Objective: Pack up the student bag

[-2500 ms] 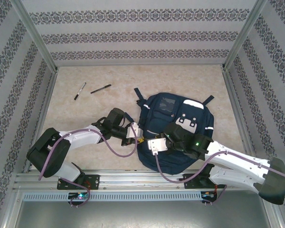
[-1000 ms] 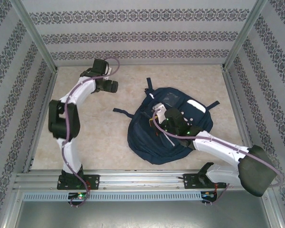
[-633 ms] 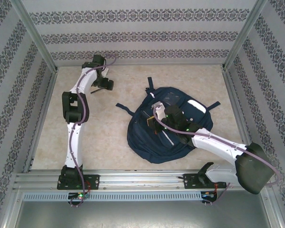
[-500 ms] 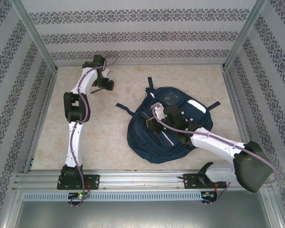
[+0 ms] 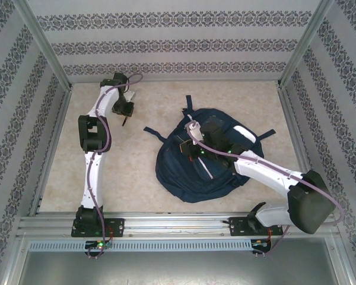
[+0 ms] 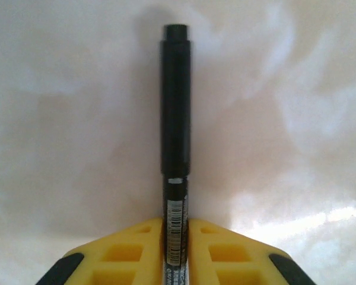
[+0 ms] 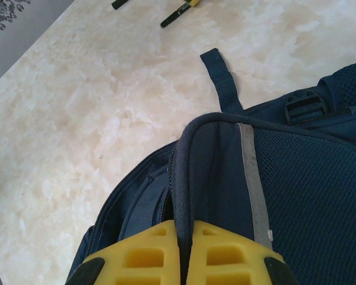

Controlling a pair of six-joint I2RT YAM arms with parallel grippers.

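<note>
left gripper point(image 6: 175, 252) pinches the black pen point(image 6: 175, 107), most of it jutting ahead: lift it level. right gripper point(image 7: 183, 252) grips the student bag point(image 7: 296, 178) rim; hold that high for entry.

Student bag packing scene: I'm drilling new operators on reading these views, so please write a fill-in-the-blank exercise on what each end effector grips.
1. The left end effector is shut on a black ____.
2. The right end effector pinches an edge of the student bag, which lies on the ____.
3. Both end effectors have ____ fingers.
Missing words: pen; table; yellow.
</note>
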